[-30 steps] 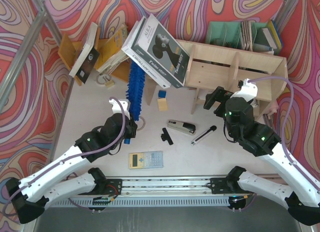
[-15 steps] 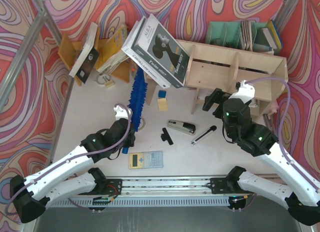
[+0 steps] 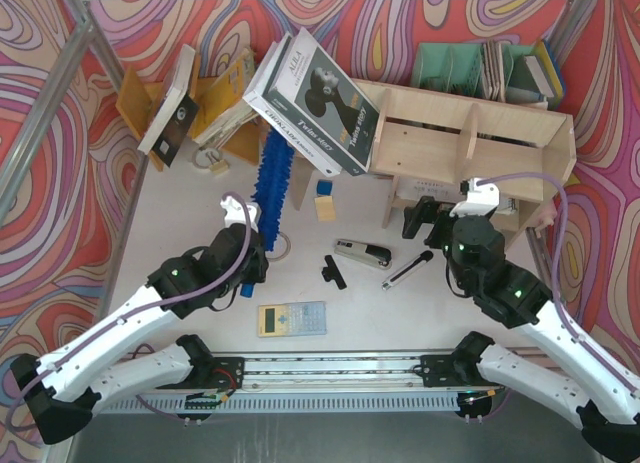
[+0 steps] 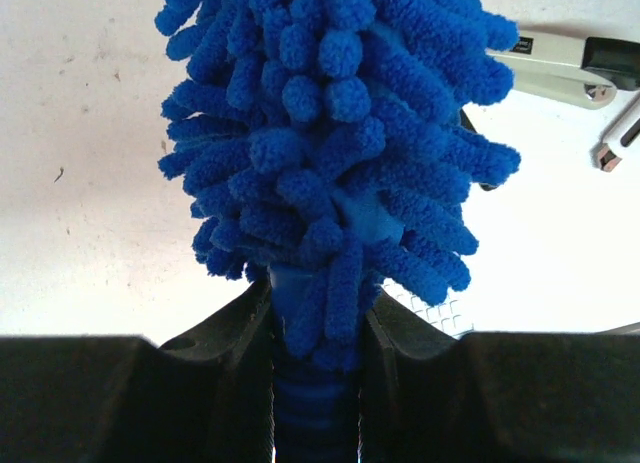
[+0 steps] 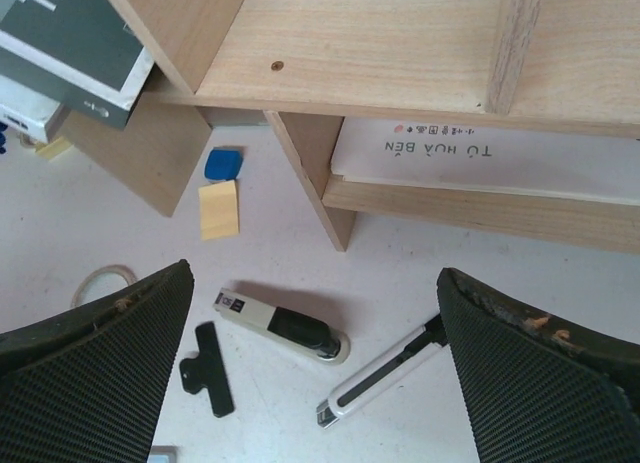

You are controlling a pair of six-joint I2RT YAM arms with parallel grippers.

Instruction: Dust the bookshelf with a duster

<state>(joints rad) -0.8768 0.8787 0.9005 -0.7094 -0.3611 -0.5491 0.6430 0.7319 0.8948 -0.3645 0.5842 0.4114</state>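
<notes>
left wrist: left gripper [image 4: 318, 328] clamps the duster [image 4: 330, 133], tip perhaps touching the bookshelf [image 3: 500, 133]; right gripper [image 5: 315, 303] spread wide.

We see bright, even overhead light, soft shadows under the bookshelf [image 3: 480, 143] and its legs, the white table [image 3: 180, 223] in front of it nearly washed out in the left wrist view, and crisp detail from above.

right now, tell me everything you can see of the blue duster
The duster is a long, flat head of bright blue fluffy microfibre nubs on a ribbed blue handle. The left gripper is shut on the handle's neck, holding the head pointing away towards the leaning books; whether its tip touches them is unclear.
</notes>
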